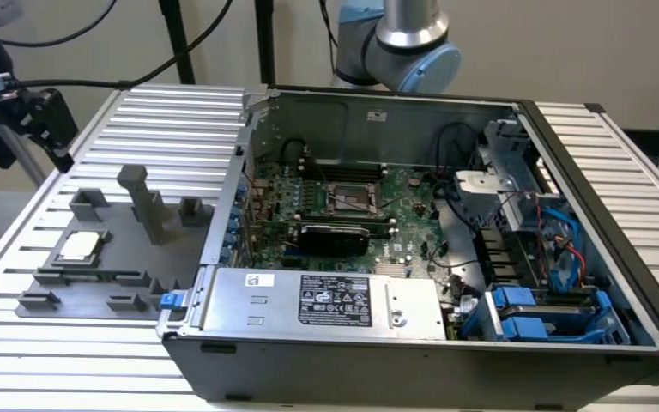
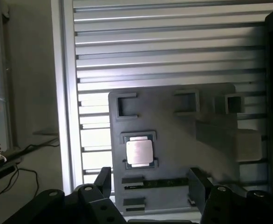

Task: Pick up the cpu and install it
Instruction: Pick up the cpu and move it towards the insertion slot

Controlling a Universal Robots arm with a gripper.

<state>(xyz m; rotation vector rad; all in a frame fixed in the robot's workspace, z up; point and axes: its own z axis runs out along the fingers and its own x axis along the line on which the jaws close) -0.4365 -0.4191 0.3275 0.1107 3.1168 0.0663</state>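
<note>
Slatted aluminium desk (image 1: 32,343) under everything, pale wall behind. Step in hand, as I judge it: the approach to the pick. Nothing is lifted yet.

Nearest the wrist camera is the hand (image 2: 150,186), spread wide with nothing between the fingers. It hangs above the grey fixture plate (image 2: 183,140), apart from it. The cpu (image 2: 139,151) lies just ahead of the gap, untouched.

Cpu: a flat square with a pale silvery top that catches glare and a thin darker rim. It lies level in a shallow framed pocket, near the plate's edge on the exterior view's left. Low stubs of the frame sit close against its sides.

The plate rests on the desk just beside the open computer case (image 1: 421,360), off the case's wall on the exterior view's left. A tall grey post (image 1: 147,202) stands on the plate between cpu and case.

Farther in, a silver power-supply box (image 1: 329,300) runs along the case's near wall. The green motherboard (image 1: 410,193) lies beyond it, with the dark metal-framed socket (image 1: 356,199) at mid-board. I cannot tell whether its latch is up. The arm (image 1: 404,39) rises behind the case's far wall.

My read on the pick: centre the hand over the chip, square to its edges. There is little height to grip and the pocket frame is close, so a skewed descent risks snagging or tipping it.
</note>
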